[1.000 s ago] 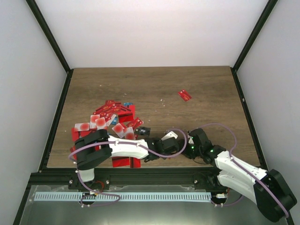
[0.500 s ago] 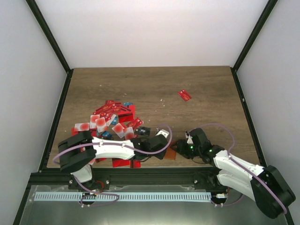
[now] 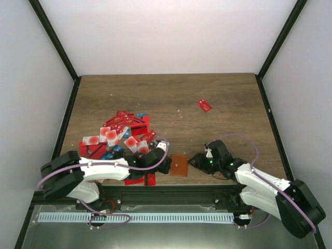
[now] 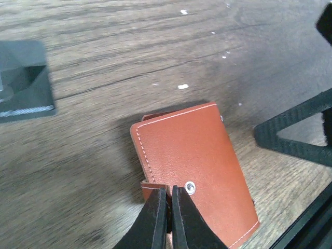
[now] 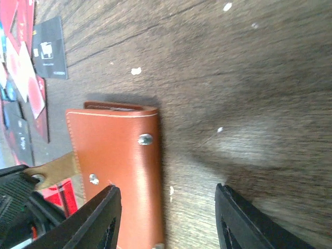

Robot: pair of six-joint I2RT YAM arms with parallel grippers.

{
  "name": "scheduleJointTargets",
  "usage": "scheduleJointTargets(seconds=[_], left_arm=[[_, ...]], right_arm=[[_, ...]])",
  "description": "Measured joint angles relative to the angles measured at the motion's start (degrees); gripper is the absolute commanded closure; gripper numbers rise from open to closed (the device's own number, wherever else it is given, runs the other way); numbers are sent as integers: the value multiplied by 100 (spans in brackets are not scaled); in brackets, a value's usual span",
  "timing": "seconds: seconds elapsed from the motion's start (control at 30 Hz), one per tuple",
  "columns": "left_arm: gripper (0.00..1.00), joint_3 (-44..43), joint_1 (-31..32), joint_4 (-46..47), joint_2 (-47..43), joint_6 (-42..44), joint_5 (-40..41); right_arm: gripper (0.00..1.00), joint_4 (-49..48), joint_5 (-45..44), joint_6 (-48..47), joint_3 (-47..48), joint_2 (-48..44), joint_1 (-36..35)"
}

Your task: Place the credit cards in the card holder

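Wooden worktop point(image 3: 171, 93) carries the credit cards point(image 3: 124, 132) heaped loose at left and the card holder point(image 3: 179, 165) folded shut near the front edge, its tab point(image 5: 54, 170) pinched by the left end effector point(image 4: 167, 205), the right end effector point(image 3: 195, 161) spread beside it, so filling seems unstarted.

High rear overhead view, two close wrist views, opposite sides, sharing the card holder point(image 4: 194, 176)

Card holder point(image 3: 179, 165) flat on table point(image 3: 228, 98), near front edge. Left gripper point(image 4: 167, 202) touching its left side, right gripper point(image 5: 167, 189) just beside its right. Credit cards point(image 3: 122, 134) heaped left of holder. Lone card point(image 3: 204, 105) behind, rightward, well apart from heap.
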State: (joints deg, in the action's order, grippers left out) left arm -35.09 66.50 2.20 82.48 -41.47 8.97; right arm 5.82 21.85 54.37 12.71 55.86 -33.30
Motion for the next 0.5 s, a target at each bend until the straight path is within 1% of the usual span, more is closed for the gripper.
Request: scheduleJointTargets(seconds=[0.13,0.37,0.47,0.5], left_arm=[[96,579,-114,190,-435,-280,111],[96,1368,-319,564,-767,-721,157],[96,1663,-361,706,-890,-855,173],[96,1749,-376,750,-931,-894,173]], right_arm=[[48,494,-236,-247,275,74,-2],[48,1381,-627,-568,896,98,-48],[48,1764,-920,-586,1300,197,-328],[48,1921,-1073,-573,1484,273,-520]])
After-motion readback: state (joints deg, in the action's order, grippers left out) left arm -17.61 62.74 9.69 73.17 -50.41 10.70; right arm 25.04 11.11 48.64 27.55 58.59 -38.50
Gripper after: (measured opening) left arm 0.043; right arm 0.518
